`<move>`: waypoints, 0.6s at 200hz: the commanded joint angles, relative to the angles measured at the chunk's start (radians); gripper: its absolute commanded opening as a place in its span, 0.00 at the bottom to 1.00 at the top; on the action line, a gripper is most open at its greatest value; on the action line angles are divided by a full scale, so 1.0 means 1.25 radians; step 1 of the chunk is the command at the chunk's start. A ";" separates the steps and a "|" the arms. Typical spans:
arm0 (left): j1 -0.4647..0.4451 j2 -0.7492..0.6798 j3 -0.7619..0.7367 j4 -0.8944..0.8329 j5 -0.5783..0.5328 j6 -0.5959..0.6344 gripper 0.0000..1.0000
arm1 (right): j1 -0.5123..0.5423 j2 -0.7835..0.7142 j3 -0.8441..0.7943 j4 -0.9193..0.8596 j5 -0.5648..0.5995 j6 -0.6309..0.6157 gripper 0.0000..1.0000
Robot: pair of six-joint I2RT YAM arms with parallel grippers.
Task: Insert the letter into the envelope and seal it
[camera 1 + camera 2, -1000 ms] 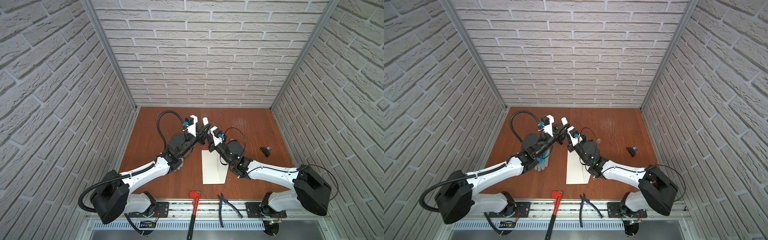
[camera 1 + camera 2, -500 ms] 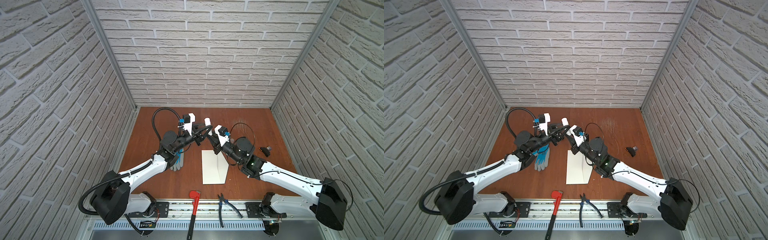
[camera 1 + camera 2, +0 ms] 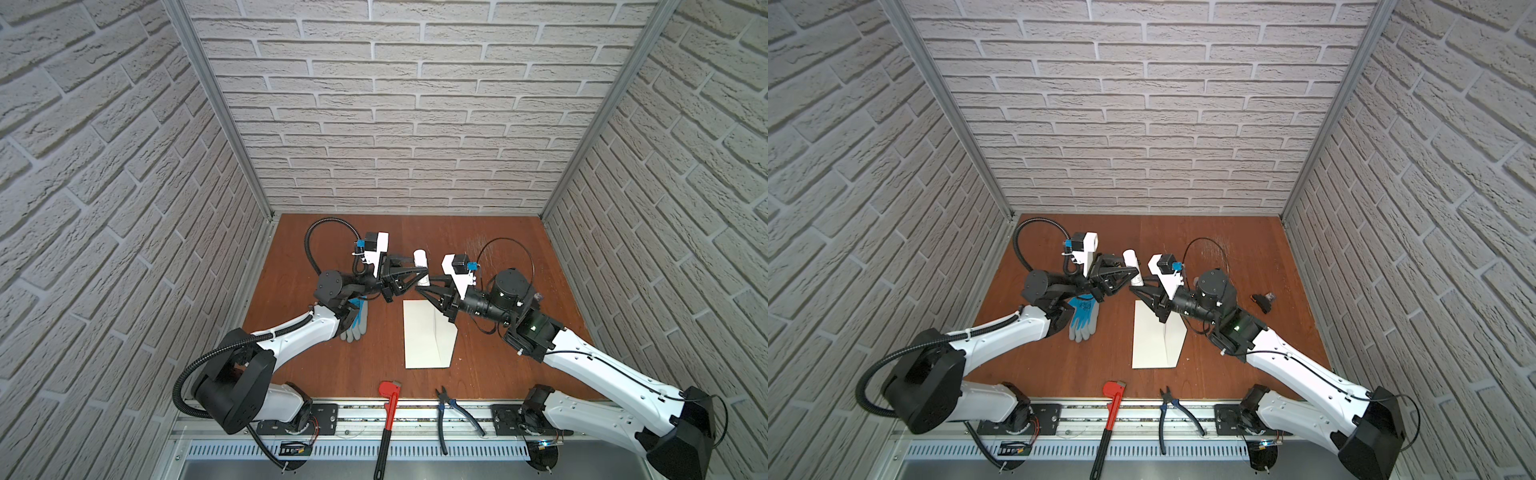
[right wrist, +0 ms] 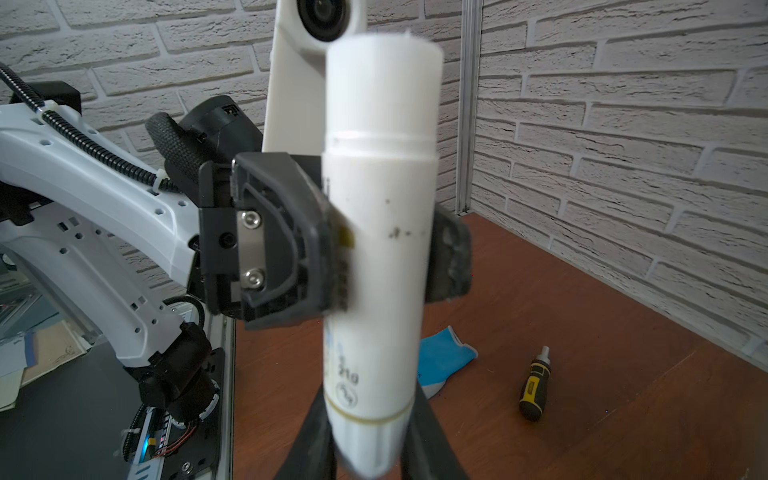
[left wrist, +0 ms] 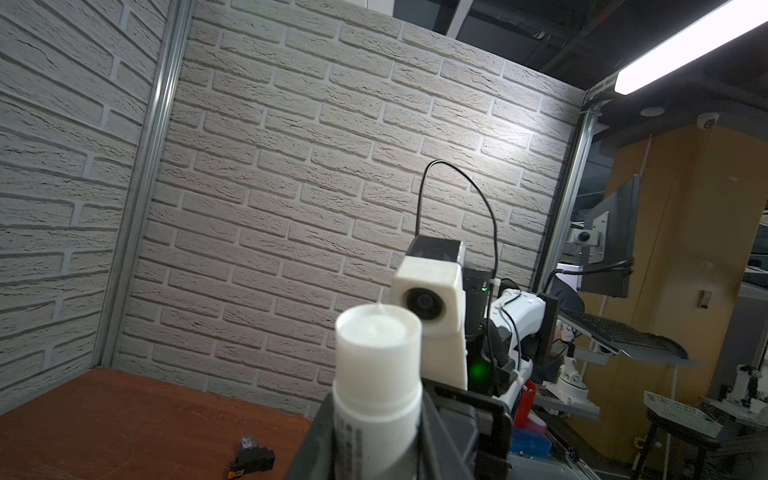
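Cream-white paper envelope, long rectangle (image 3: 422, 336) (image 3: 1149, 336): lies on the brown wooden table (image 3: 353, 365), about mid-table, long axis running from the near edge toward the back wall. Upper face plain, no print visible. One lengthwise crease splits it into a broad panel on the left arm's side and a narrower tapering panel on the right arm's side. Whether that panel lies flat cannot be told. Its far corner is hidden.
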 commanded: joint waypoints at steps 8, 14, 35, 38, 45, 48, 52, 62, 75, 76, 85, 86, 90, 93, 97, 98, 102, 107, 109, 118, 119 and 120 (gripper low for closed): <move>-0.005 -0.039 -0.012 -0.123 -0.060 0.109 0.00 | 0.013 -0.028 0.023 0.008 -0.022 -0.086 0.53; -0.006 -0.052 -0.012 -0.160 -0.097 0.142 0.00 | 0.012 -0.026 0.023 -0.013 0.001 -0.113 0.58; -0.022 -0.112 -0.003 -0.331 -0.259 0.279 0.00 | 0.014 -0.021 -0.011 0.001 0.124 -0.154 0.64; -0.027 -0.119 -0.002 -0.352 -0.290 0.300 0.00 | 0.015 -0.022 -0.025 0.020 0.141 -0.155 0.64; -0.040 -0.134 0.002 -0.397 -0.362 0.342 0.00 | 0.016 -0.024 -0.055 0.075 0.170 -0.172 0.65; -0.044 -0.139 0.003 -0.415 -0.396 0.358 0.00 | 0.018 -0.024 -0.069 0.099 0.186 -0.177 0.65; -0.051 -0.144 0.003 -0.429 -0.434 0.373 0.00 | 0.020 -0.023 -0.082 0.126 0.212 -0.181 0.65; -0.066 -0.149 -0.002 -0.430 -0.505 0.405 0.00 | 0.028 -0.016 -0.105 0.175 0.267 -0.188 0.65; -0.081 -0.144 -0.001 -0.422 -0.577 0.423 0.00 | 0.039 0.005 -0.123 0.234 0.328 -0.192 0.63; -0.083 -0.143 -0.001 -0.420 -0.580 0.424 0.00 | 0.040 0.007 -0.124 0.238 0.333 -0.192 0.63; -0.095 -0.134 0.002 -0.408 -0.614 0.432 0.00 | 0.046 0.028 -0.132 0.282 0.363 -0.194 0.62; -0.096 -0.132 0.001 -0.407 -0.618 0.434 0.00 | 0.047 0.030 -0.132 0.287 0.366 -0.194 0.61; -0.102 -0.128 0.004 -0.403 -0.631 0.438 0.00 | 0.051 0.040 -0.134 0.302 0.379 -0.193 0.61; -0.106 -0.125 0.005 -0.399 -0.641 0.442 0.00 | 0.054 0.048 -0.135 0.317 0.386 -0.191 0.60; -0.112 -0.120 0.007 -0.394 -0.651 0.447 0.00 | 0.057 0.059 -0.134 0.337 0.395 -0.190 0.59; -0.113 -0.119 0.006 -0.394 -0.654 0.449 0.00 | 0.058 0.062 -0.134 0.341 0.396 -0.190 0.59; -0.119 -0.113 0.007 -0.387 -0.663 0.453 0.00 | 0.061 0.074 -0.134 0.359 0.404 -0.192 0.58; -0.125 -0.107 0.008 -0.378 -0.674 0.456 0.00 | 0.066 0.087 -0.132 0.379 0.418 -0.193 0.57; -0.127 -0.103 0.009 -0.375 -0.678 0.457 0.00 | 0.069 0.093 -0.131 0.386 0.420 -0.192 0.57; -0.134 -0.090 0.012 -0.358 -0.690 0.457 0.00 | 0.075 0.117 -0.128 0.418 0.440 -0.193 0.56; -0.135 -0.089 0.012 -0.356 -0.690 0.457 0.00 | 0.075 0.120 -0.127 0.422 0.441 -0.193 0.56; -0.135 -0.088 0.012 -0.355 -0.692 0.458 0.00 | 0.076 0.122 -0.127 0.425 0.443 -0.193 0.56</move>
